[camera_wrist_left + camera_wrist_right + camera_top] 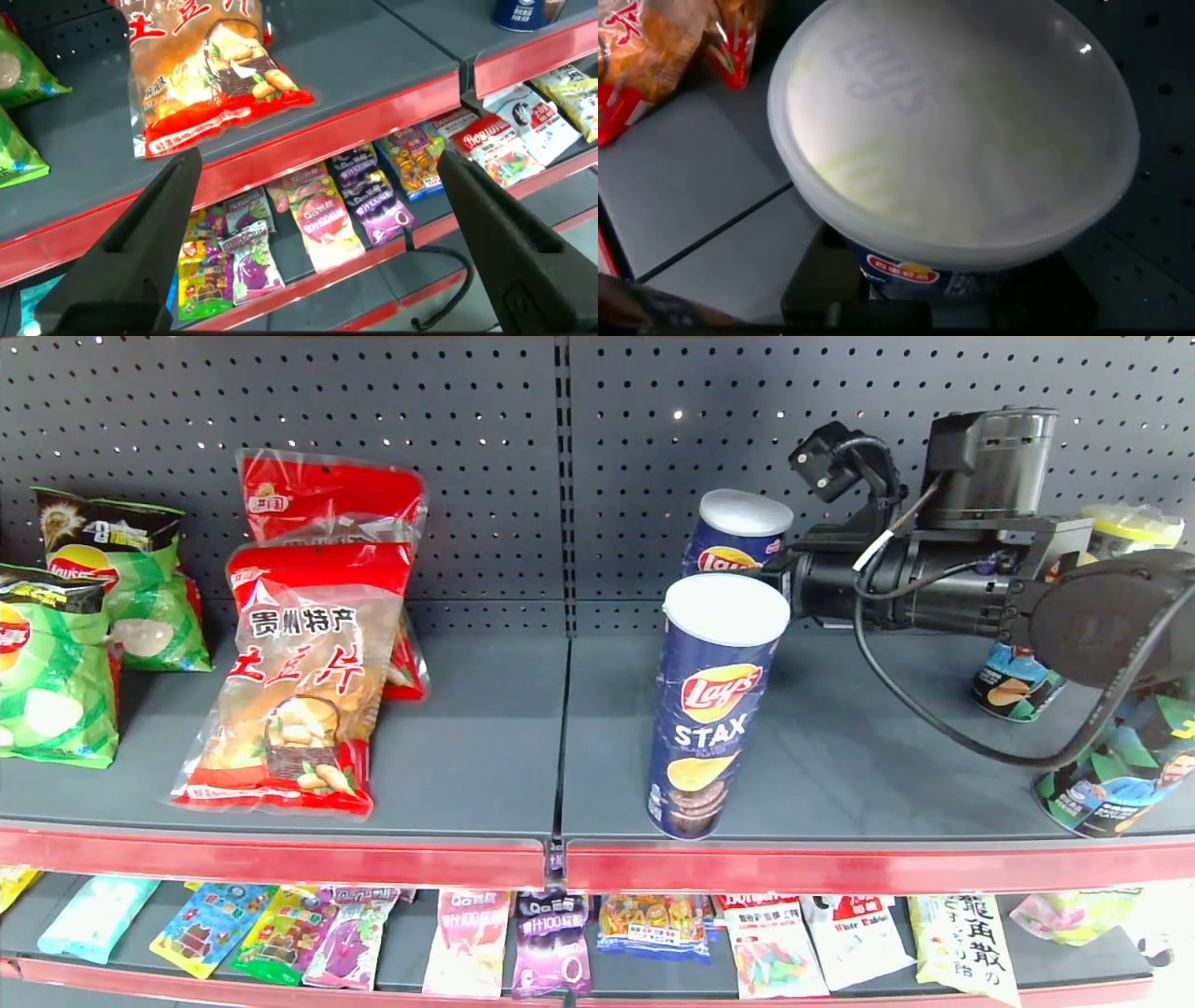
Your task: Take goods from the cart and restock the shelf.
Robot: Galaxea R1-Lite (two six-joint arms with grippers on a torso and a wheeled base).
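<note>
One blue chips can stands on the upper shelf; another is in my right gripper. The front can is upright near the shelf's red edge. The rear can is held tilted near the pegboard, and its white lid looms close in the right wrist view. My right gripper reaches in from the right and is shut on this rear can; dark fingers flank its body below the lid. My left gripper hangs open in front of the shelves, with nothing between its two wide-spread fingers.
Red potato-slice bags and green chip bags fill the upper shelf's left half. Green-patterned cans stand at the right under my arm. Candy packets line the lower shelf. Bare shelf lies between the bags and the blue cans.
</note>
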